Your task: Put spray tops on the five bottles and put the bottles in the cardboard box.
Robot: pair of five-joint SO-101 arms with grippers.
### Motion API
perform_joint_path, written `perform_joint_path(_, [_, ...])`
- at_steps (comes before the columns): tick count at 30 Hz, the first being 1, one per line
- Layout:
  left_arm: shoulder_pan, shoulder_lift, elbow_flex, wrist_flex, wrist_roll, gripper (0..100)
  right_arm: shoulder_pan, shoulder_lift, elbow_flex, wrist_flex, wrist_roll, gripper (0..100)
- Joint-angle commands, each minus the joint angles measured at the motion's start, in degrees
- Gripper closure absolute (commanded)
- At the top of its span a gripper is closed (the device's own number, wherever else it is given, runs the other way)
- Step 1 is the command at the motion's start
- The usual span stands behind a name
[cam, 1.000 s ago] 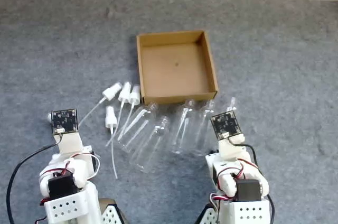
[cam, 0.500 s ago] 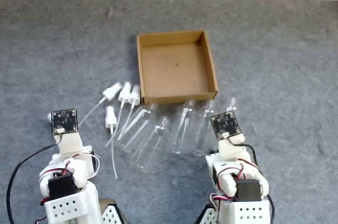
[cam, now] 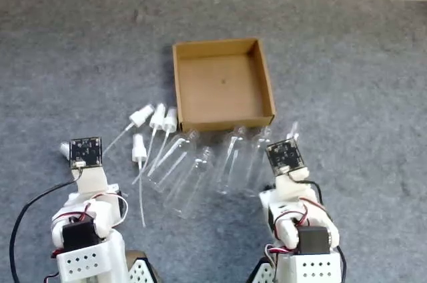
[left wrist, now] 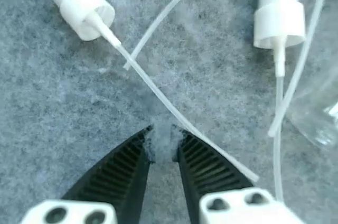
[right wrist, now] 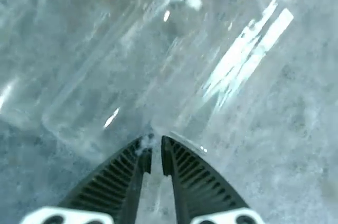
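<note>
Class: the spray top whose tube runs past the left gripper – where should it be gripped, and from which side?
Grip the spray top by its thick white head, not the thin tube. It lies flat on the mat, so come from above, jaws across the head's width; the tube would probably flex or slip.

Soft even light; glare on bottles [right wrist: 237, 49]
</note>
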Motion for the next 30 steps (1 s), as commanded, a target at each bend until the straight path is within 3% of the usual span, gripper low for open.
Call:
perform_joint_path(1, [-0.04,-0.4,1.1,-3.52,-0.7,99,4.0,-0.84,8.75,-9.54,0.35,98.9])
perform_joint_path(5, [-3.12,-0.4,1.1,-3.16,-10.02,99,5.93,-0.84,7.16,-14.55,0.18,98.8])
perform_joint_path(9, [-3.56,-0.31,1.1,-3.16,-21.89,99,8.31,-0.66,-2.07,-11.65,0.09,98.8])
perform_joint_path(15, [-3.47,-0.31,1.1,-3.16,-22.59,99,8.22,5.41,-17.45,-7.25,-1.85,98.8])
perform_joint_path(21, [-3.47,-0.22,1.1,-3.16,-22.59,99,5.76,29.32,-32.57,-5.76,-4.48,98.1])
perform_joint_path(23, [-3.47,-0.22,1.1,-3.16,-22.59,99,4.18,38.2,-38.81,-3.56,-6.42,93.5])
perform_joint_path(27, [-3.47,-0.22,1.1,-3.16,-22.59,99,3.65,55.52,-51.82,0.84,-15.03,80.5])
perform_joint_path(30, [-3.47,-0.22,1.1,-3.16,-22.59,99,3.82,68.35,-60.09,3.12,-23.03,78.5])
